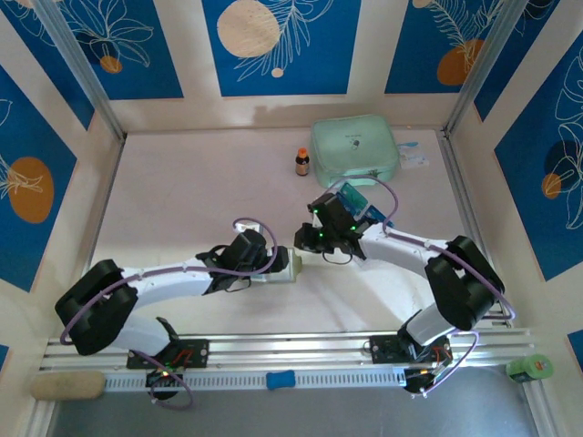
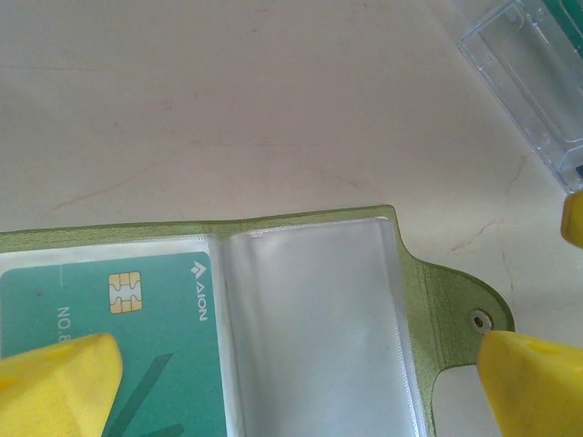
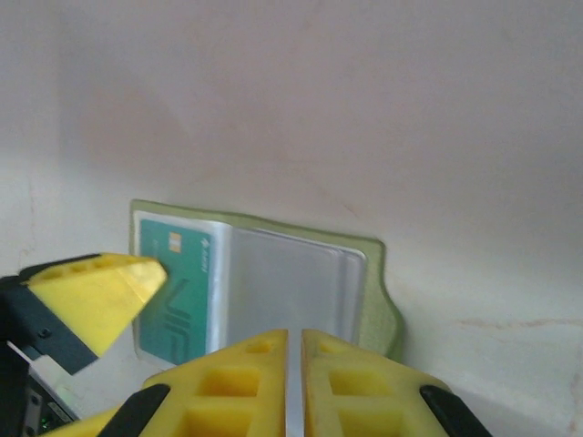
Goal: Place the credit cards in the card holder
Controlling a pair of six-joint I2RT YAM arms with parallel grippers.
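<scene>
On the pale desk (image 2: pixel 228 91) the card holder (image 2: pixel 310 328) is lying open at lower centre with one credit card (image 2: pixel 155 309) pocketed, the left gripper (image 2: pixel 296 369) spreading empty jaws wide around it, likely steadying it, the right gripper (image 3: pixel 294 364) hovering, jaws nearly closed on nothing.

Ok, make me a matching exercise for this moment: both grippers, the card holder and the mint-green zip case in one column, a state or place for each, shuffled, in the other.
Column one:
1. left gripper
2. right gripper
3. card holder
4. zip case

Column two:
A. fingers shut together
B. lying open on the table, a teal card in one clear pocket
C. fingers spread wide
D. at the far side of the table, beside a small brown bottle

Pairs: 1-C, 2-A, 3-B, 4-D.
</scene>
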